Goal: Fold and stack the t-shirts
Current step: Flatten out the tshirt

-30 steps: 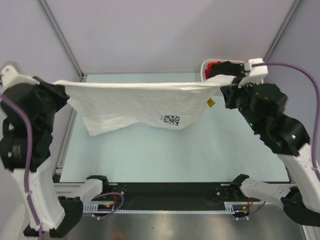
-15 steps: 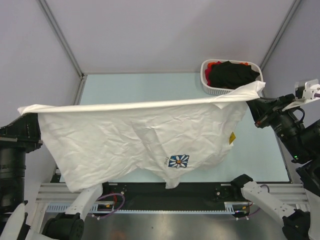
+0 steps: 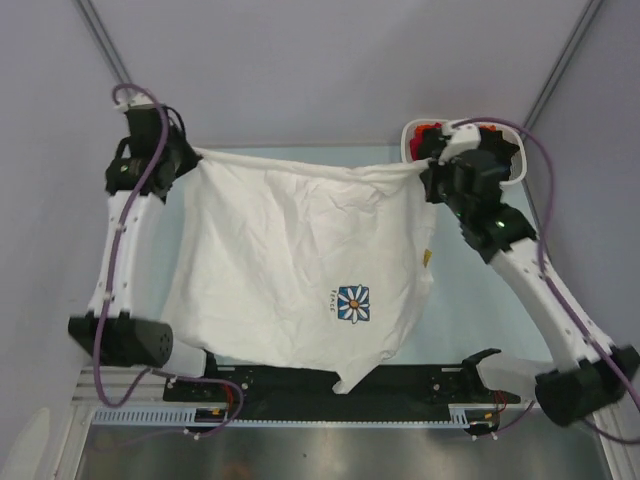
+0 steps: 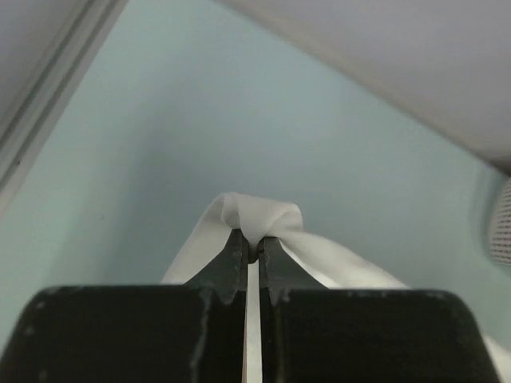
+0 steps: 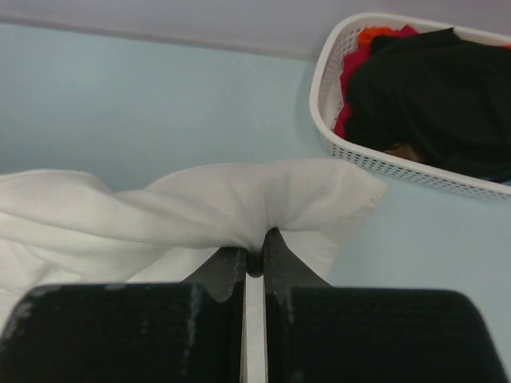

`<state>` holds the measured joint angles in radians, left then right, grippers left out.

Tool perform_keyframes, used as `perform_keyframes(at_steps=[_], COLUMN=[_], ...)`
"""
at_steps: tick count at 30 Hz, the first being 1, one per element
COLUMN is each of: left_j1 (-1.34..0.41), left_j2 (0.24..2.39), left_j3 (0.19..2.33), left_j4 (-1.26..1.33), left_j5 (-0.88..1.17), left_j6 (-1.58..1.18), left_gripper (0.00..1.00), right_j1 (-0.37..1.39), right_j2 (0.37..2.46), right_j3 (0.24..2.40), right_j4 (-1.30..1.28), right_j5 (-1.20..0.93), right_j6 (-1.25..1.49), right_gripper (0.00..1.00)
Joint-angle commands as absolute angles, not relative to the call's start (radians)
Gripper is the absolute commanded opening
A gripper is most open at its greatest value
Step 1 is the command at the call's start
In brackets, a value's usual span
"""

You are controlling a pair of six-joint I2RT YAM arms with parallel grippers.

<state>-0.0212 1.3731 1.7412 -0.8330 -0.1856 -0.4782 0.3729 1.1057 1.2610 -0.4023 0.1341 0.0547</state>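
- White t-shirt (image 3: pixel 290 250), wrinkled, spreads wide across the table (image 3: pixel 490 300), its far edge stretched taut between two lifted corners and its near hem spilling over the near edge.
- A blue-square daisy print (image 3: pixel 353 303) with small lettering faces up near the hem.
- Black t-shirt (image 5: pixel 431 104) lies bunched over red cloth (image 5: pixel 351 72) inside the basket (image 5: pixel 399 171), far right.

My top external view looks steeply down from above the near edge, set far enough back to take in the whole table (image 3: pixel 470 300). Each wrist camera sits just behind its own fingers and looks along them from very close. The left gripper (image 4: pixel 251 254) points toward the far wall (image 4: pixel 359 48). The right gripper (image 5: pixel 254 259) points toward the far wall, left of the white basket (image 5: pixel 327 72). All three views share the white t-shirt (image 3: pixel 300 260).
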Motion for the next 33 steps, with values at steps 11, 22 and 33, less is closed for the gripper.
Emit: perform_keyframes(at_steps=[11, 22, 33], left_j1=[0.143, 0.166, 0.08], left_j2=[2.306, 2.159, 1.871], left_j3=[2.365, 2.08, 1.591], left_j4=[-0.816, -0.695, -0.779], left_j5=[-0.089, 0.023, 0.091], left_j6=[-0.514, -0.485, -0.426], left_gripper=[0.86, 1.0, 0.0], right_j1=[0.411, 0.433, 0.466], right_j2=[2.435, 2.252, 1.856], right_j3=[2.341, 2.084, 1.602], right_j4=[-0.206, -0.15, -0.515], right_j5=[0.27, 0.514, 0.218], right_j6=[-0.045, -0.101, 0.138], right_gripper=[0.54, 1.0, 0.15])
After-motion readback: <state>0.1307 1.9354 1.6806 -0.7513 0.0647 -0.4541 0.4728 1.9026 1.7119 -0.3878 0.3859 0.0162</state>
